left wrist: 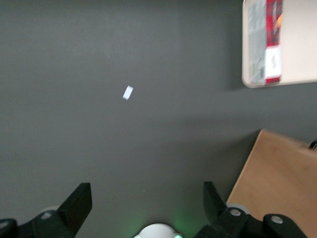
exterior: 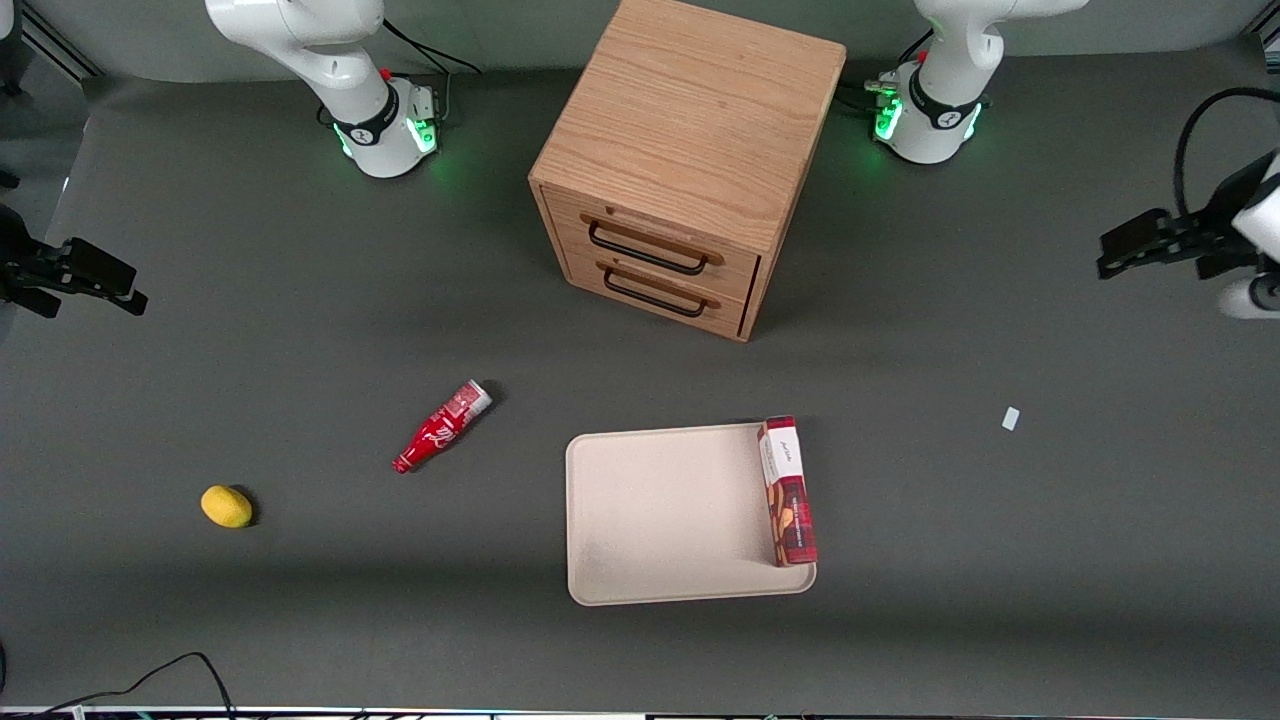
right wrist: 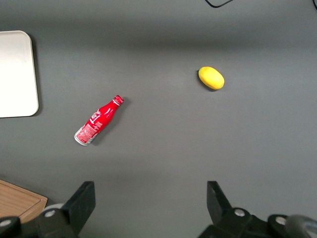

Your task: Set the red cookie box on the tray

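The red cookie box (exterior: 788, 492) lies on its long side on the pale beige tray (exterior: 670, 520), along the tray's rim toward the working arm's end of the table. In the left wrist view the box (left wrist: 267, 42) shows its white end panel on the tray (left wrist: 302, 39). My left gripper (exterior: 1125, 250) hangs above the bare table at the working arm's end, well away from the tray and farther from the front camera than it. Its fingers (left wrist: 81, 198) stand wide apart, and the gripper (left wrist: 146, 191) is open with nothing in it.
A wooden two-drawer cabinet (exterior: 690, 160) stands farther from the front camera than the tray. A red soda bottle (exterior: 441, 427) and a yellow lemon (exterior: 226, 506) lie toward the parked arm's end. A small white scrap (exterior: 1010, 418) lies between tray and gripper.
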Tool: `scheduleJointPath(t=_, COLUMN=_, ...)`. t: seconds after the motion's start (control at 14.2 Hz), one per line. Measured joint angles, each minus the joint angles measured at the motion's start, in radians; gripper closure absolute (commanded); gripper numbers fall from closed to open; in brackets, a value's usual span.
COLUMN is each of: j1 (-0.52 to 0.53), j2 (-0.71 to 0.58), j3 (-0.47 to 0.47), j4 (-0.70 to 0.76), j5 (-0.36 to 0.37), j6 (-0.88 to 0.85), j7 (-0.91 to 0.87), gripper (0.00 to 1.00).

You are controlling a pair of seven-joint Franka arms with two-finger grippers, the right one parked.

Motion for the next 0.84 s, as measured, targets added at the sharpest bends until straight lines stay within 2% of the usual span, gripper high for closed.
scheduleJointPath(t=0.21, j1=0.000, j2=-0.080, j3=0.066, j4=-0.120, j5=-0.004, j6=0.021, j7=0.096, gripper=0.00)
scheduleJointPath(t=0.35, j1=-0.001, j2=-0.110, j3=0.079, j4=-0.159, j5=-0.005, j6=0.027, j7=0.107, gripper=0.00)
scheduleJointPath(t=0.84, j1=-0.039, j2=-0.117, j3=0.079, j4=-0.150, j5=-0.006, j6=0.027, j7=0.106, gripper=0.00)
